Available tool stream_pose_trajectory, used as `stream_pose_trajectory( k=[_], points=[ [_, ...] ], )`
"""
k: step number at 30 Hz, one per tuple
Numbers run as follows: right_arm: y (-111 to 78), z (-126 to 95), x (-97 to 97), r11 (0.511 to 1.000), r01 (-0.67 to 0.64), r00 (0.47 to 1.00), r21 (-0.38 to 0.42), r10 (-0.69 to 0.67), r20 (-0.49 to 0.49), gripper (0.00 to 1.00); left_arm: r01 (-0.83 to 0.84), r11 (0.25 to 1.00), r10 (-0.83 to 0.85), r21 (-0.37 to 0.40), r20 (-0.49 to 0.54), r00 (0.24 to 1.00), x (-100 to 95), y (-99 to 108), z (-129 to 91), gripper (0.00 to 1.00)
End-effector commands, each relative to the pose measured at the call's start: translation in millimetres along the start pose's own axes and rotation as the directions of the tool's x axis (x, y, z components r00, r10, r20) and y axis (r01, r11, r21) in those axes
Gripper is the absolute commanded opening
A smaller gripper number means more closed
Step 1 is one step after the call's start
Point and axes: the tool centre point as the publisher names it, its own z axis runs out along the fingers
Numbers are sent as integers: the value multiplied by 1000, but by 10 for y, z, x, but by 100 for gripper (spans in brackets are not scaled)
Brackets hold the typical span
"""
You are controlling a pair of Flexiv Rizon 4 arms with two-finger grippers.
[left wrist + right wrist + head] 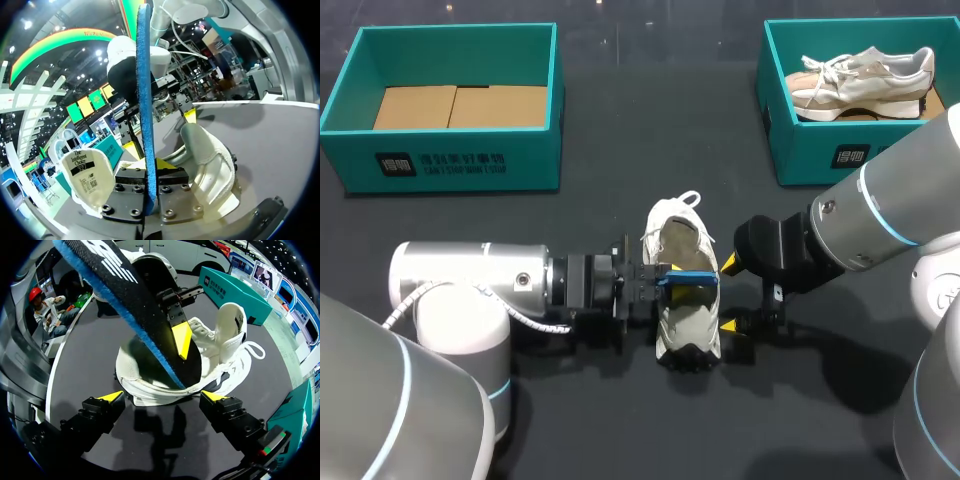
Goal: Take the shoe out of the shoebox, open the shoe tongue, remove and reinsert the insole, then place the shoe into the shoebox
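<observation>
A white shoe (683, 300) lies on the black table between my two grippers, its tongue (86, 176) pulled up. My left gripper (669, 281) is shut on a blue-edged insole (693, 279) over the shoe's opening. In the left wrist view the insole (145, 95) stands edge-on between the fingers of that gripper (151, 172). In the right wrist view the insole (127, 305) slants down into the shoe (225, 360). My right gripper (164, 397) is open, its yellow tips both along one side of the shoe, touching nothing; in the head view this gripper (731, 294) is at the shoe's right.
A teal shoebox (455, 150) with a bare cardboard floor stands at the back left. A second teal box (790, 140) at the back right holds another pale shoe (865, 78).
</observation>
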Motion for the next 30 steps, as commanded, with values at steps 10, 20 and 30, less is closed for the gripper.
stream_pose_trajectory(
  k=[10, 20, 30],
  points=[
    [0, 5, 11, 1000, -1, 1000, 1, 1, 3, 100, -12, 1000, 12, 28, 3, 1000, -22, -130, 23, 29],
    [0, 5, 11, 1000, -1, 1000, 1, 1, 3, 100, -60, 997, 59, 44, 15, 998, -31, -283, 14, 32],
    [0, 5, 11, 1000, -1, 1000, 1, 1, 3, 100, -89, 993, 88, 72, 13, 996, -13, -475, 13, 29]
  ],
)
